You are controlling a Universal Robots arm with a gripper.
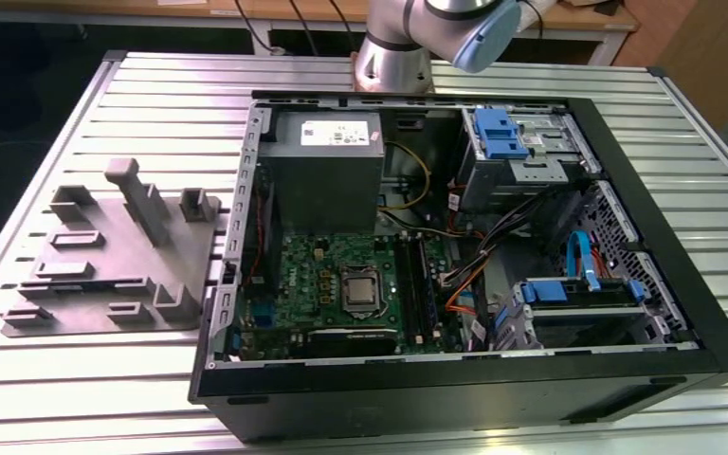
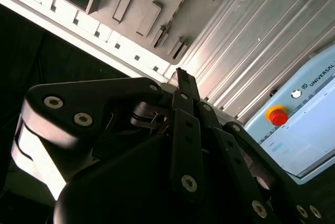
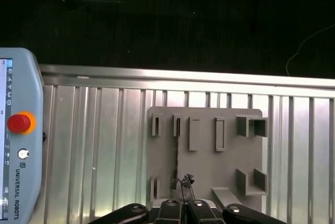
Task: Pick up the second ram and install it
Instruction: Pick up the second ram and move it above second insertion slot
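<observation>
Lower centre: your gripper, fingers pressed together, hangs above the fixture plate propping the second ram edge-up for pinching.

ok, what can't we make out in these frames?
- Slim dark second ram: a thin dark line on the grey plastic fixture plate, first wrist view, could be it edge-on or a groove; too thin.
- Black gripper: whether it holds anything; frame edge cuts it there, its own linkage masks it in the second wrist view.
- Long black motherboard slots: exterior view, too small to see a seated stick.
</observation>
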